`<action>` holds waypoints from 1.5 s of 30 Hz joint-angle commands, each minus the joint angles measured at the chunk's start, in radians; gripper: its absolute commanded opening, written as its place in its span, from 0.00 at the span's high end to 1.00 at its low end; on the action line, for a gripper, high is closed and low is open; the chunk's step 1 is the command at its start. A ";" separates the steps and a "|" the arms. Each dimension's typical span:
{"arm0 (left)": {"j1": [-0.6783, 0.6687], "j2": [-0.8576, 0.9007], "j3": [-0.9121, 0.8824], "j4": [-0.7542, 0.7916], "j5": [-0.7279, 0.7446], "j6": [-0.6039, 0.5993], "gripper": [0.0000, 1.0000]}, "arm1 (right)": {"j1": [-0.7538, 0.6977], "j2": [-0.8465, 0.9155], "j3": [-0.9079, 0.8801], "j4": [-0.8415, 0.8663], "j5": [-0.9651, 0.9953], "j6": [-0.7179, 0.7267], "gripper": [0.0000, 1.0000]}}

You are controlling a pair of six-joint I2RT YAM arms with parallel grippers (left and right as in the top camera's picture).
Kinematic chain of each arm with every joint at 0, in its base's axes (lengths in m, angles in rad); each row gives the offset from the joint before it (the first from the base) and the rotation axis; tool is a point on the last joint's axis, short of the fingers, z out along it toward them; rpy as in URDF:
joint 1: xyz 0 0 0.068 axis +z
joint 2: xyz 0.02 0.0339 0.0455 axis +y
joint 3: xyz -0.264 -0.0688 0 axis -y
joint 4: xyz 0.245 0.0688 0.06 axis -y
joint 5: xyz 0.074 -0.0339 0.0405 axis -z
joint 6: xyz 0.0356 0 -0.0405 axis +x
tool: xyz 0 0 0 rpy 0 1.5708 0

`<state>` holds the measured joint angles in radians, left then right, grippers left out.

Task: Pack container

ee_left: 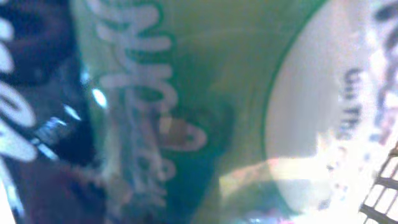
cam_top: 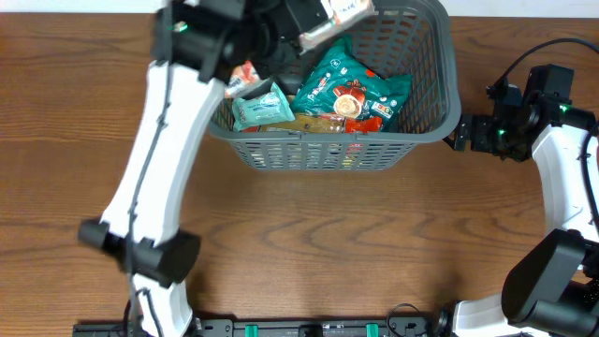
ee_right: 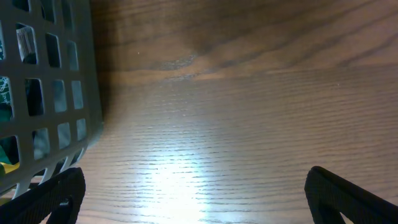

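Hovering top-centre: your left jaws clamped on packet (cam_top: 335,21) over container (cam_top: 412,139) | right jaws apart beside its wall, open worktop (ee_right: 249,124) around.

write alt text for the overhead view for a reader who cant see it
A dark grey slotted container at the top of a wooden table holds snack packets, including a large teal packet. The left arm reaches over its left side; the right arm sits off its right side.

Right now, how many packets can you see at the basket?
6: large teal packet centred in the basket, pale teal packet left of it, red-and-white packet behind that, golden-brown packet and red packet along the front wall, white-edged packet in the left gripper. More may be hidden.
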<state>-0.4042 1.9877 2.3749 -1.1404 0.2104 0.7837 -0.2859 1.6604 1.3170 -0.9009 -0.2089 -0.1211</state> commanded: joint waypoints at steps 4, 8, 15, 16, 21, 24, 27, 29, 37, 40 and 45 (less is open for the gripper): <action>0.002 0.137 0.012 0.018 0.022 0.035 0.94 | -0.008 -0.007 0.003 0.003 -0.002 -0.015 0.01; 0.000 0.198 0.012 0.021 0.070 0.027 0.94 | -0.008 -0.007 0.003 0.003 -0.001 -0.015 0.01; 0.000 0.221 0.012 0.019 0.069 -0.032 0.07 | -0.008 -0.007 0.003 0.004 -0.001 -0.016 0.01; 0.000 0.221 0.012 0.015 0.069 -0.037 0.04 | -0.008 -0.007 0.003 0.004 -0.001 -0.016 0.01; 0.000 0.199 0.012 -0.036 -0.031 -0.085 0.01 | -0.008 -0.009 0.005 0.024 -0.001 -0.026 0.01; 0.006 0.158 0.012 -0.036 -0.131 -0.166 0.01 | -0.008 -0.019 0.006 0.077 -0.002 -0.026 0.01; 0.030 0.087 0.012 -0.024 -0.166 -0.197 0.01 | -0.008 -0.042 0.030 0.105 -0.001 -0.027 0.01; 0.056 0.028 0.012 -0.010 -0.187 -0.229 0.01 | -0.009 -0.059 0.068 0.116 -0.001 -0.035 0.01; 0.231 -0.182 0.012 -0.085 -0.304 -0.392 0.01 | -0.008 -0.073 0.342 0.040 0.054 -0.034 0.01; 0.319 -0.228 0.012 -0.163 -0.307 -0.460 0.01 | -0.008 -0.076 0.431 -0.019 0.085 -0.038 0.01; 0.433 -0.294 0.012 -0.246 -0.256 -0.536 0.01 | -0.008 -0.142 0.457 -0.069 0.082 -0.037 0.01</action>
<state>-0.0120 1.7161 2.3814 -1.3617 -0.0689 0.3332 -0.2859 1.5639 1.7596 -0.9474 -0.1432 -0.1436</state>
